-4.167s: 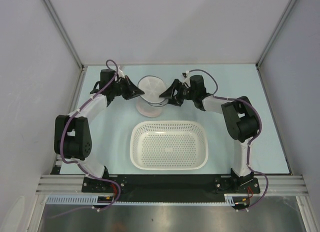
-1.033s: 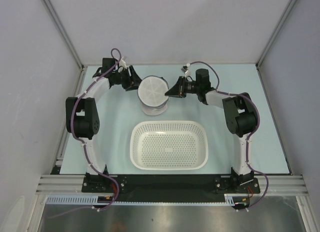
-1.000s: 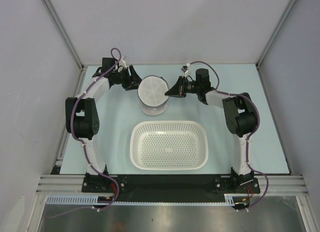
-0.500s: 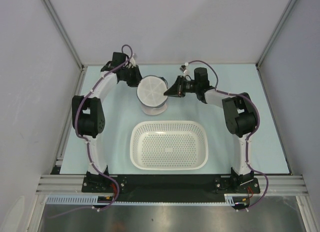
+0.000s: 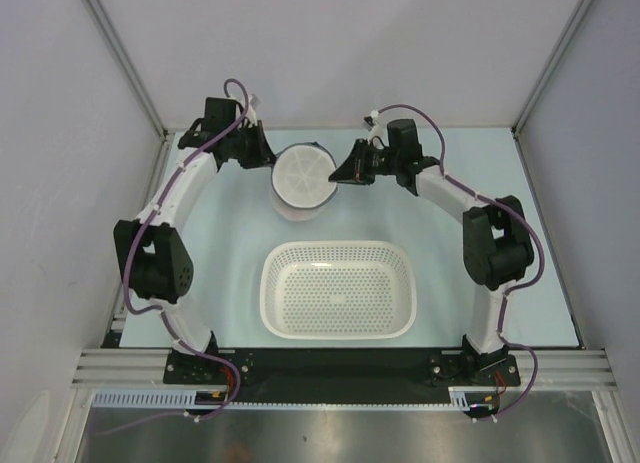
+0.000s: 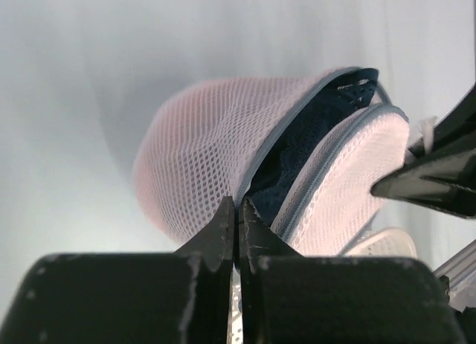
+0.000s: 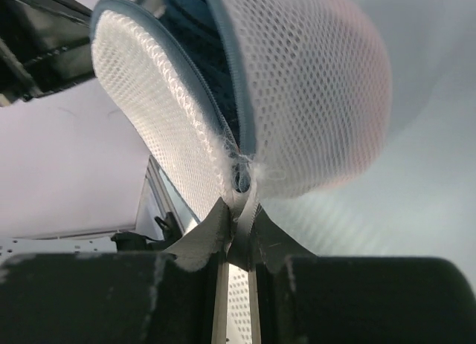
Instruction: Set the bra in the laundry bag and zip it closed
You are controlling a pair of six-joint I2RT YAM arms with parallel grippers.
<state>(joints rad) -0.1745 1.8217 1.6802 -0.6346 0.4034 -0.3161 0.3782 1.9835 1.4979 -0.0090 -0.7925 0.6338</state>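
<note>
Tilting lid-up, laundry bag (image 5: 303, 178) — left hand (image 6: 236, 207) clamped on its rim, right hand (image 7: 239, 203) pinching its seam

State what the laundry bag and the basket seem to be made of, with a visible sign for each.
Laundry bag: soft white mesh fabric, probably synthetic; open weave, sagging shape, grey zip rim.
Basket: rigid white plastic, likely moulded; even rows of holes, smooth rounded rim.

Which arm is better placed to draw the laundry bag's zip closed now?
Probably left: the left gripper pinches the open zip rim of the laundry bag; the right gripper anchors its hinge side.
</note>
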